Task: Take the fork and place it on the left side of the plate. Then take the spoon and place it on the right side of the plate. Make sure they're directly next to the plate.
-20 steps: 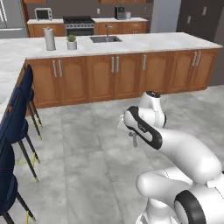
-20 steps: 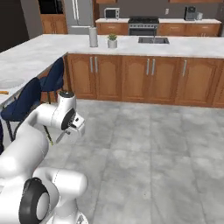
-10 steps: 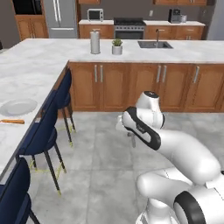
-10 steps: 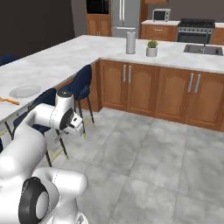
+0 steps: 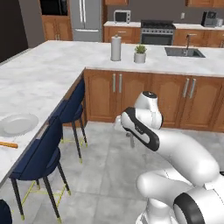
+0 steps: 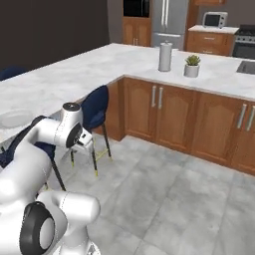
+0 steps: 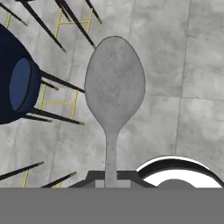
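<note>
One round, shallow, light-grey plate (image 5: 17, 124) lies on the white marble desk (image 5: 48, 74) at the left of the left base view, with the tip of a slim orange fork (image 5: 8, 144) just nearer the desk's edge, apart from the plate. Dark blue chairs (image 5: 41, 157) stand along that desk. The pincer (image 5: 130, 139) hangs over the grey tiled floor (image 5: 100, 175), a thin grey piece pointing down from it.

From the right base view, the plate (image 6: 13, 118) sits at the far left on the desk.

Through the hand view, the small grey metallic spoon (image 7: 113, 94) stands clamped by its handle in the narrowly closed pincer, bowl over the floor tiles.
</note>
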